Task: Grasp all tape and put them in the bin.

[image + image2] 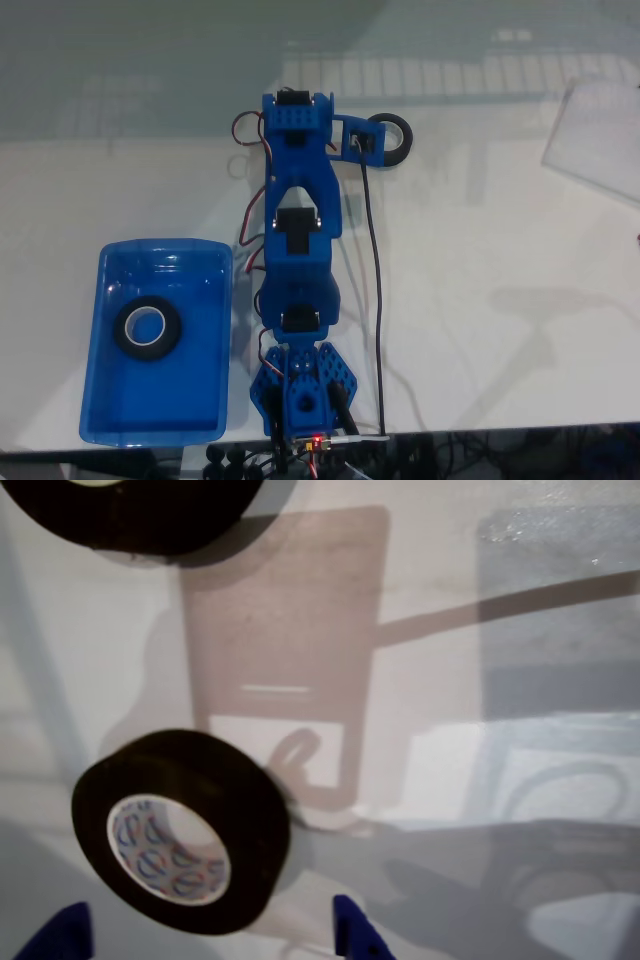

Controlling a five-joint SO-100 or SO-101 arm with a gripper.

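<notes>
With your blue two-finger gripper [210, 932] spread wide, the matte black ring-shaped tape roll [180, 830] sits off-centre toward its left fingertip [55, 938], so closing may nudge it aside.

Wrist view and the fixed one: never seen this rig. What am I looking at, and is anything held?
The blue machine is a small robot arm on a white table. The fixed view looks down on it from above. The wrist view comes from a camera on the arm, looking past the gripper; the two blue tips at the bottom edge are its fingers.

The job is putting black tape rolls into the blue bin. One roll already lies in the bin. Another sits on the table by the arm's far end. The wrist view shows one roll lying just beyond the open fingers, with a second at the top edge. Nothing is held.
</notes>
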